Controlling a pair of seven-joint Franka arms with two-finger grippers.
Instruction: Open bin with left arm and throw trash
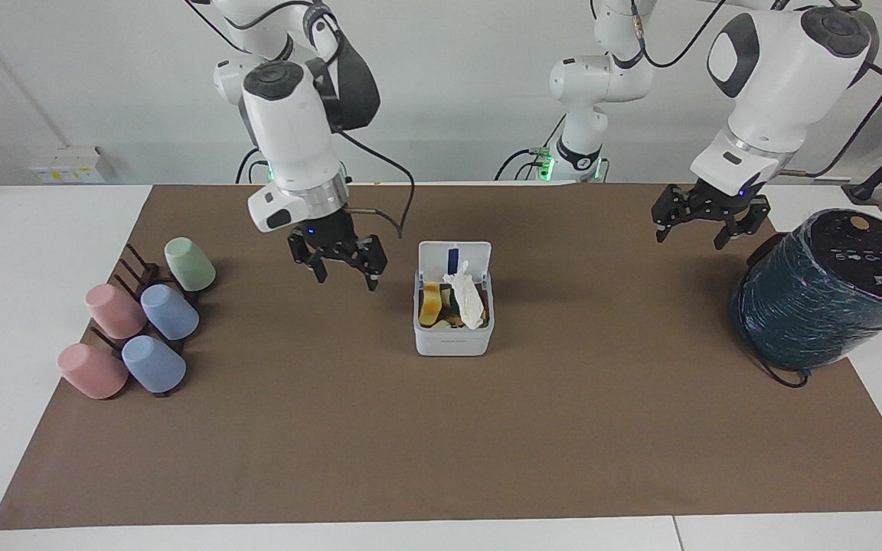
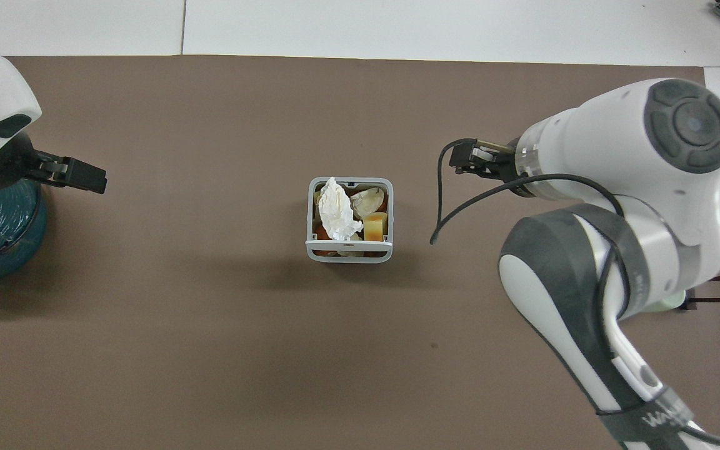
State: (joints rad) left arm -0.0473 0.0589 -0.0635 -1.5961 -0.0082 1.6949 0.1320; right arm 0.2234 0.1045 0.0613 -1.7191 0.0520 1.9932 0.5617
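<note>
Gripper of the right arm hung empty, fingers apart, beside the open bin, where protruding tissue risked jamming the lid.

bin lid up, trash inside

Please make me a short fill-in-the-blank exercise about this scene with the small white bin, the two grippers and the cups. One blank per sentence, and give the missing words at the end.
1. The lid of the white bin stands ____.
2. The crumpled white tissue lies ____ the bin.
3. The left gripper hangs beside the dark teal ____.
4. The right gripper hangs over the brown mat, between the bin and the rack of ____.

Missing words: open; in; cylinder; cups
</note>
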